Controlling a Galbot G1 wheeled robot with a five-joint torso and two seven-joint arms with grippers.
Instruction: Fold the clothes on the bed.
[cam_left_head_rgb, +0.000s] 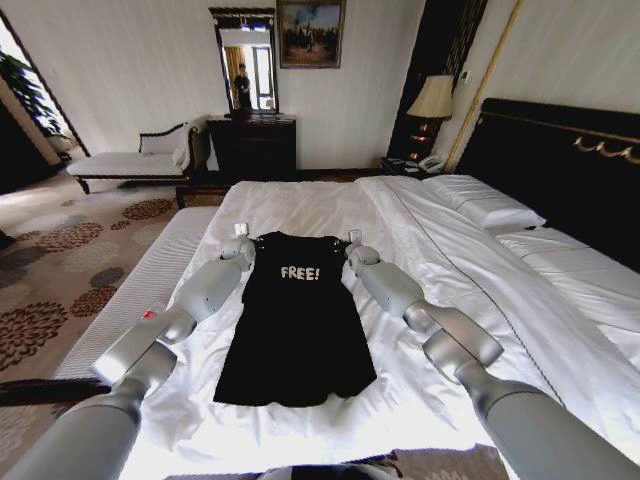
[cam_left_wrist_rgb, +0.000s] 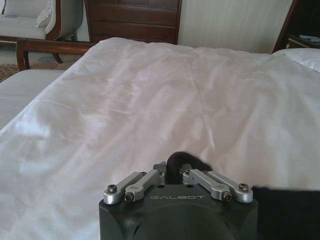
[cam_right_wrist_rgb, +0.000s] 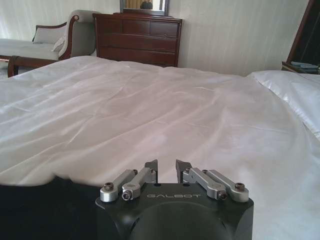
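Observation:
The clothes are one black T-shirt (cam_left_head_rgb: 297, 320) with white "FREE!" lettering, its lower part lying on the bed's white duvet (cam_left_head_rgb: 310, 200) and its shoulder end raised off it, with its collar toward the far end. My left gripper (cam_left_head_rgb: 243, 242) rests at the shirt's left shoulder. In the left wrist view this gripper (cam_left_wrist_rgb: 174, 170) is shut on a raised bunch of the black fabric (cam_left_wrist_rgb: 181, 159). My right gripper (cam_left_head_rgb: 354, 240) sits at the right shoulder. In the right wrist view the right gripper (cam_right_wrist_rgb: 166, 167) has a narrow gap with white duvet showing through, and the shirt's black edge (cam_right_wrist_rgb: 40, 205) lies beside it.
A dark headboard (cam_left_head_rgb: 560, 150) and white pillows (cam_left_head_rgb: 490, 205) run along the right. A dark dresser (cam_left_head_rgb: 252, 145) with a mirror and a pale chaise longue (cam_left_head_rgb: 130, 160) stand beyond the bed's far end. Patterned carpet (cam_left_head_rgb: 60, 260) lies to the left.

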